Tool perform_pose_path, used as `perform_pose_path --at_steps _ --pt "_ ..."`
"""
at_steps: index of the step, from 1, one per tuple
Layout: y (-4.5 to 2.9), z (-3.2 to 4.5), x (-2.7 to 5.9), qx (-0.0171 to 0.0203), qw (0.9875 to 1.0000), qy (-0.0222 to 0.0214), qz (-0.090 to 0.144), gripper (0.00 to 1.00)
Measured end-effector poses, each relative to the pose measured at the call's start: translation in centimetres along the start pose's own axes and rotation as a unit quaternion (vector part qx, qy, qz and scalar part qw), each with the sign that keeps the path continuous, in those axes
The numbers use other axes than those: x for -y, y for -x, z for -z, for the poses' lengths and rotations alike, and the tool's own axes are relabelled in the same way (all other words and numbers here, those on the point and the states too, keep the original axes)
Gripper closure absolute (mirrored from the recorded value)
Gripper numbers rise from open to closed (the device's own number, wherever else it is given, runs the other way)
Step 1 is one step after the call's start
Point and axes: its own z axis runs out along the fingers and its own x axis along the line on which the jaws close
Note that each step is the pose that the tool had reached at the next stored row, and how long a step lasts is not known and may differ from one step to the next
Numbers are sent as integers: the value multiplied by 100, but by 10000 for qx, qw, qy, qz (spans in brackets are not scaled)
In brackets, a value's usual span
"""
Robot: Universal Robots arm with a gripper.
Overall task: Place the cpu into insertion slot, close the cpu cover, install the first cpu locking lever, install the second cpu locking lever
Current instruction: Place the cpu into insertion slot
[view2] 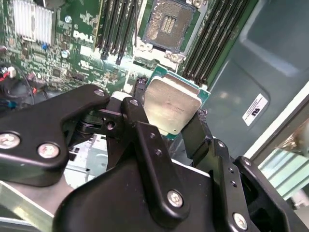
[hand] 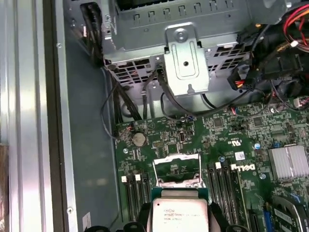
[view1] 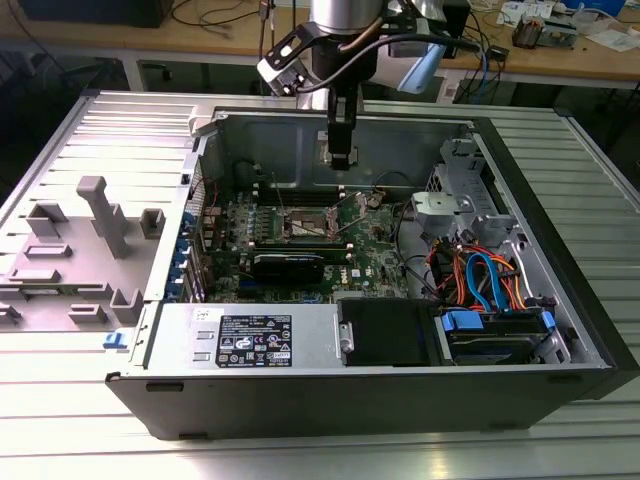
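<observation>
The gripper [view2: 168, 126] is closed on the cpu [view2: 172, 102], which is clamped by two opposite edges between the black fingers [view2: 137, 116]. It is held in the air over the green circuit board [view2: 72, 53], apart from the insertion slot [view2: 165, 23], which lies open and empty. The hold seems, as far as can be judged, to be on narrow margins only. The chip could be let slip, or be lowered skewed, and the socket's contacts bent.

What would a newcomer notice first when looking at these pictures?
In the second wrist view, the gripper holds the silver-topped cpu between its black fingers, above the motherboard. Beyond it lies the insertion slot, uncovered. In the exterior view, the arm hangs over an open computer case.
</observation>
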Motion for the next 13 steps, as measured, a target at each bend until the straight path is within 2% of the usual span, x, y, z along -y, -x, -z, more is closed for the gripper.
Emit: perform_pose_path --at_steps 1,3,7,10,11,13 --pt "13 -6 5 -6 10000 0 -47 45" --pt "18 -10 8 -23 10000 -3 22 45" --pt "21 -26 19 -54 9996 -10 291 45" --pt "30 -45 65 -82 9995 -14 290 45" --pt "38 -48 78 -94 9995 -16 295 45" --pt "46 -60 88 -142 9992 -24 385 45"
